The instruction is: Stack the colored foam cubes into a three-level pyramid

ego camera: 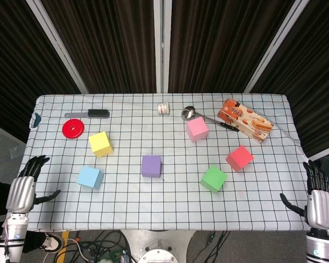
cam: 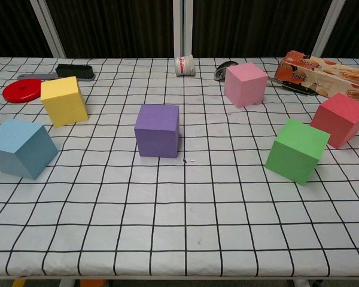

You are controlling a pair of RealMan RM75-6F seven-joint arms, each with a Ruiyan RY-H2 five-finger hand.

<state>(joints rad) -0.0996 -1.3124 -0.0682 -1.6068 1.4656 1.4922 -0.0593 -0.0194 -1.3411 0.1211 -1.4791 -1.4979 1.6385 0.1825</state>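
Observation:
Several foam cubes lie apart on the checked tablecloth, none stacked. The purple cube [ego camera: 151, 165] [cam: 157, 130] sits near the middle. A blue cube [ego camera: 90, 177] [cam: 20, 147] and a yellow cube [ego camera: 101, 143] [cam: 63, 100] are at the left. The pink cube [ego camera: 197, 129] [cam: 245, 84] is further back, with the green cube [ego camera: 214, 178] [cam: 297, 150] and red cube [ego camera: 240, 158] [cam: 340, 119] at the right. My left hand [ego camera: 23, 189] hovers off the table's left edge, fingers spread, holding nothing. My right hand [ego camera: 319, 197] hangs off the right edge, likewise open. Neither hand shows in the chest view.
Along the back lie a red disc [ego camera: 73, 129] [cam: 23, 90], a black brush [ego camera: 93, 114] [cam: 72, 72], a small white roll [ego camera: 164, 108] [cam: 185, 65], a metal ladle [ego camera: 193, 113] [cam: 226, 68] and a snack box [ego camera: 245, 120] [cam: 323, 73]. Cables hang below the front edge.

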